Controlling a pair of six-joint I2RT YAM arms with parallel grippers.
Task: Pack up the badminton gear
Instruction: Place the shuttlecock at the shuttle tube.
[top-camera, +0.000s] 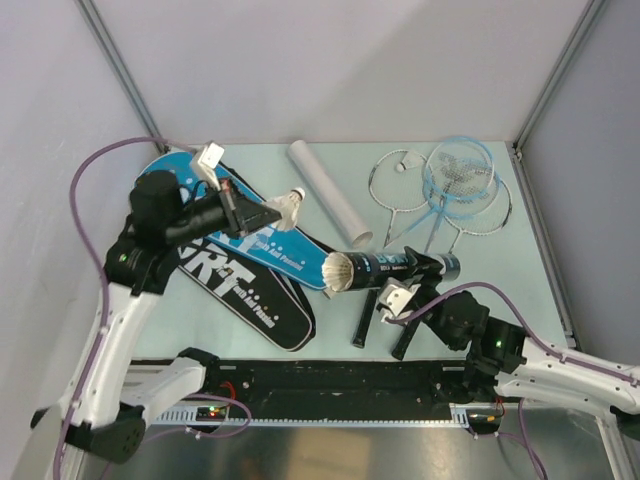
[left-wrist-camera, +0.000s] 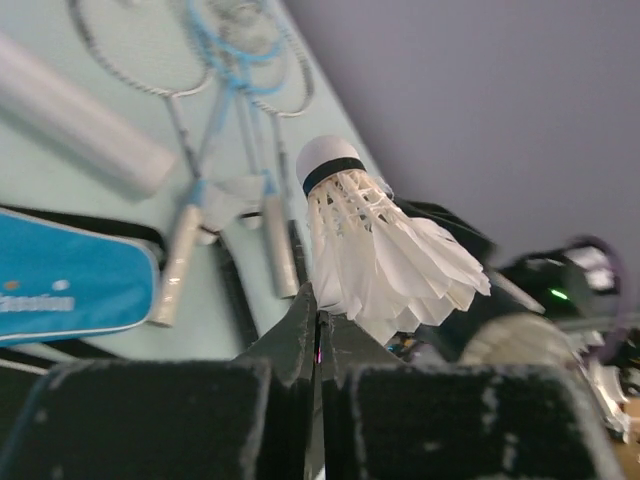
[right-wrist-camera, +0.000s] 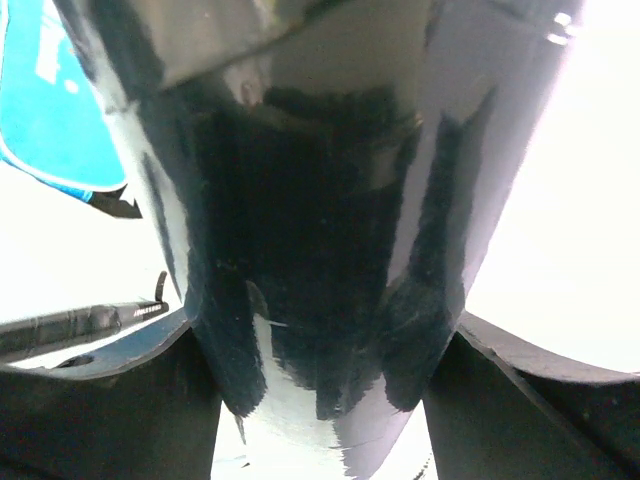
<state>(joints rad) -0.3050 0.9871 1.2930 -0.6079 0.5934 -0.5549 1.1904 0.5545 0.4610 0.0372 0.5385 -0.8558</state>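
Left gripper (top-camera: 268, 215): clamped tight, jaws pinched together on the feather edge of a shuttlecock (top-camera: 290, 207), and it hung above the bags
Left wrist view: the fingertips (left-wrist-camera: 305, 325) met in a thin seam, and the shuttlecock (left-wrist-camera: 375, 245) stood up out of them, white cork with its black band pointing up and away
Right gripper (top-camera: 402, 290): jaws wide, but wrapped round the black tube (top-camera: 400, 267), one finger each side, so that was a grip and no idle hand
Right wrist view: the glossy tube (right-wrist-camera: 320, 250) filled nearly everything, and the gripper's fingers (right-wrist-camera: 100, 400) flanked it low at both sides
Black tube: held lying roughly level near the table's middle, open mouth turned left, with a second shuttlecock (top-camera: 338, 272) showing white in that mouth
Gap: the held shuttlecock sat up and left of the tube's mouth, near it but apart
White tube (top-camera: 328, 192): lay slanted on the table (top-camera: 500, 270), behind the black one
Rackets (top-camera: 450, 185): heaped at the far right, heads overlapping, one frame blue
Blue bag (top-camera: 270, 250): flat on the left, lying across the black bag (top-camera: 255, 305)
Dark handles (top-camera: 362, 325): two on the table under the black tube, just beside the right gripper
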